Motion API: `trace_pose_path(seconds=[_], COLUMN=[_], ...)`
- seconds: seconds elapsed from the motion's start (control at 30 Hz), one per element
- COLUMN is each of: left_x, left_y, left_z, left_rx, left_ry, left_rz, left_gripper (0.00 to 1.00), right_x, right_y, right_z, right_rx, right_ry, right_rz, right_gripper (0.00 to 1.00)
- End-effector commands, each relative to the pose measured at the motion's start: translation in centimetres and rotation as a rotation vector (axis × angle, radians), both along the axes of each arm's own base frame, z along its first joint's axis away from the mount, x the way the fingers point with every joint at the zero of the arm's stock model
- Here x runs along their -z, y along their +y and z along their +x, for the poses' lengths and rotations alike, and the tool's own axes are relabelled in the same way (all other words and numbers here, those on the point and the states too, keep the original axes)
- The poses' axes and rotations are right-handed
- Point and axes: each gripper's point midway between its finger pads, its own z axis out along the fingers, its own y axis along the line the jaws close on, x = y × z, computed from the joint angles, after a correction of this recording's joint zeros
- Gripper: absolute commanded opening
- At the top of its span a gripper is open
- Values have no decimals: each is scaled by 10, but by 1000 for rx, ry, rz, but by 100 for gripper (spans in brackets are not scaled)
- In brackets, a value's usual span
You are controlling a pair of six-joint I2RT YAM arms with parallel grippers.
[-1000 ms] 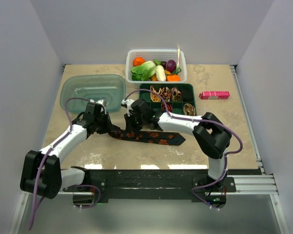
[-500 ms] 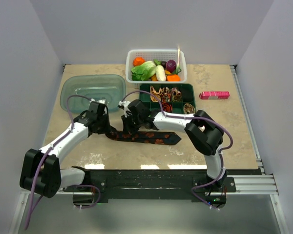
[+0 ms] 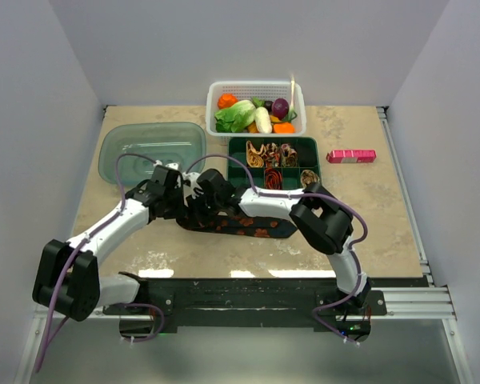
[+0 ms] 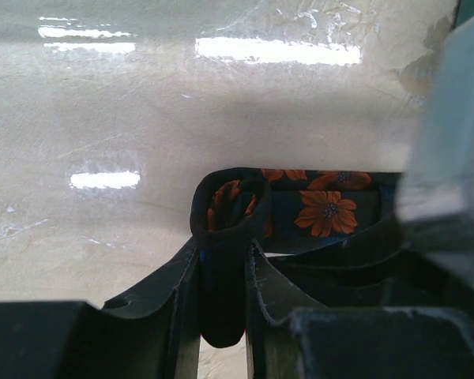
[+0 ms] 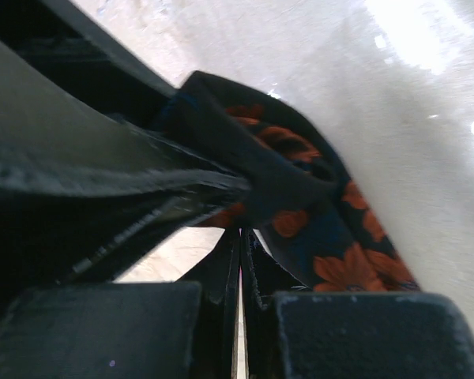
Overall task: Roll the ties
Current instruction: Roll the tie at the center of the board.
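A black tie with orange-red flowers (image 3: 248, 225) lies flat across the table's middle, its left end curled into a small roll. My left gripper (image 3: 182, 205) is shut on that rolled end; the left wrist view shows the roll (image 4: 231, 207) pinched between the fingers (image 4: 186, 292). My right gripper (image 3: 198, 200) meets it from the right, jaws pressed together on the tie fabric (image 5: 300, 197) at the same end. Several small rolled ties (image 3: 272, 154) in tan, brown and orange sit in a green divided tray (image 3: 314, 147).
A white basket of toy vegetables (image 3: 256, 108) stands at the back. A clear green-tinted lid (image 3: 152, 150) lies back left. A pink rectangular box (image 3: 351, 156) lies at the right of the tray.
The right gripper moved left and slightly to the front, toward the tie's left end, and the left gripper stayed in place. The right arm's elbow swung left.
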Motion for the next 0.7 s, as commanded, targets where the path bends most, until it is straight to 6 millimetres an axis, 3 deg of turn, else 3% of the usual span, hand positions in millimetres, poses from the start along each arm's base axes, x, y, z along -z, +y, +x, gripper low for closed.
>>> trace_pose_path(seconds=[0.0,0.23,0.27,0.47,0.67], left_x=[-18,-17,-15,-18,-17], left_y=[-15,-13,-9,-1,3], left_z=[18,14,13,11,8], left_rx=[26,37,28,15,1], left_ry=[-64,-52,-47,-45,-34], left_rz=[-18,70,96,173,257], left_gripper=[0,0,0,0,0], right_x=[-27,-31,-40,-52,-48], right_y=[20,5,3,-24,-51], right_z=[-1,7,9,28,45], right_rx=[-23,16,20,81,140], right_ry=[-8,-48,-61,-92,-99], right_rz=[93,57,68,60,30], right_gripper=[0,0,0,0,0])
